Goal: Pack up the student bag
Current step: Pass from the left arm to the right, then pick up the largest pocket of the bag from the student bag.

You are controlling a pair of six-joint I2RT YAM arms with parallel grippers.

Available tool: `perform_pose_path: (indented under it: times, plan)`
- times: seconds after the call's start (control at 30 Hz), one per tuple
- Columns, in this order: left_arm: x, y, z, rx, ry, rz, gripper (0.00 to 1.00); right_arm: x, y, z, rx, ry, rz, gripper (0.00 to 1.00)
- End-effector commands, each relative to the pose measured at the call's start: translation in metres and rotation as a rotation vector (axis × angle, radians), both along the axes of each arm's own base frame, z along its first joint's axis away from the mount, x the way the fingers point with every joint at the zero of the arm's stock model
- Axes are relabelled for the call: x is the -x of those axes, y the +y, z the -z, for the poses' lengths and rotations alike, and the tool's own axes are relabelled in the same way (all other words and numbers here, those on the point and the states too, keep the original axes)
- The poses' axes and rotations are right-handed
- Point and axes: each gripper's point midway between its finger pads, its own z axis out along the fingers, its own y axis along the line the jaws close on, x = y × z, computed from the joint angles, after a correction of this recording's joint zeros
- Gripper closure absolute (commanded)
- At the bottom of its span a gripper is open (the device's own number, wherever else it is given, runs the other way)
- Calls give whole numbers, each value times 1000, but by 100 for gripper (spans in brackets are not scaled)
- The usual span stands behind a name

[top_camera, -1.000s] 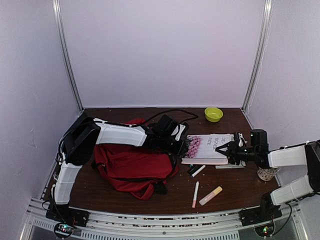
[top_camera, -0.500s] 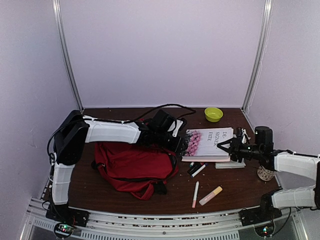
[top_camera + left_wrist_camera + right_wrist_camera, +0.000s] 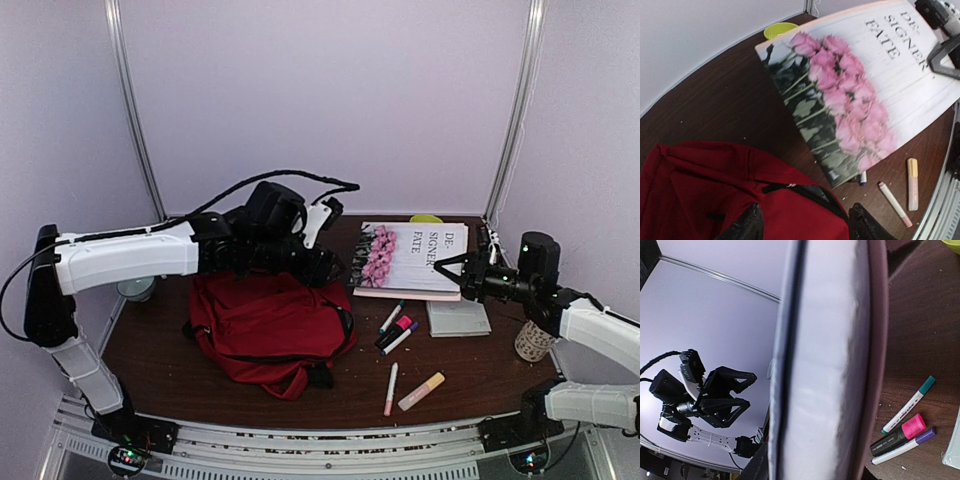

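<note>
The student bag [image 3: 262, 332] lies flat on the table, dark red with a black zipper line; it also fills the lower left of the left wrist view [image 3: 700, 185]. My left gripper [image 3: 333, 267] hovers above the bag's upper right corner, fingers [image 3: 747, 226] spread open with red fabric below them. My right gripper [image 3: 447, 272] is shut on the right edge of a book with pink roses on its cover [image 3: 408, 258], held tilted above the table; the book also shows in the left wrist view [image 3: 865, 90]. In the right wrist view the book's page edge [image 3: 825, 340] fills the frame.
Loose markers [image 3: 393, 328], a pink pen [image 3: 390, 388] and a yellow highlighter [image 3: 421, 391] lie right of the bag. A grey-green pad [image 3: 458, 318], a wicker cup [image 3: 533, 343], a green bowl [image 3: 780, 29] and a pale bowl [image 3: 135, 289] stand around.
My right gripper has lifted the book off the table, which uncovers markers beneath it. My left arm has risen and drawn back above the bag.
</note>
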Motion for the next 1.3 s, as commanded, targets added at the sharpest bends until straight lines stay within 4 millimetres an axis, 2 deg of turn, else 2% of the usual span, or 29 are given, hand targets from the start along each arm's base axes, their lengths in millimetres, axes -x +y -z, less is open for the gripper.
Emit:
perform_pose_path:
  times: [0.0,0.17,0.3,0.53,0.87,1.0,1.27]
  plan:
    - [20,44,42,-212,15,24,39,4,3,-27,8,-87,-15,100]
    - [71,52,71,-333,54,220,37,8,1,-23,30,-80,0,100]
    - [100,64,90,-422,121,292,37,11,-2,-21,50,-74,9,100]
    - [141,60,93,-417,148,395,37,15,-5,-14,74,-63,12,100]
    - [140,79,102,-475,112,364,38,16,-2,-10,81,-43,-12,100]
    - [137,83,108,-508,108,362,41,16,0,-8,82,-37,-21,100]
    - [133,86,104,-490,115,371,47,15,-2,-11,95,-49,-6,100]
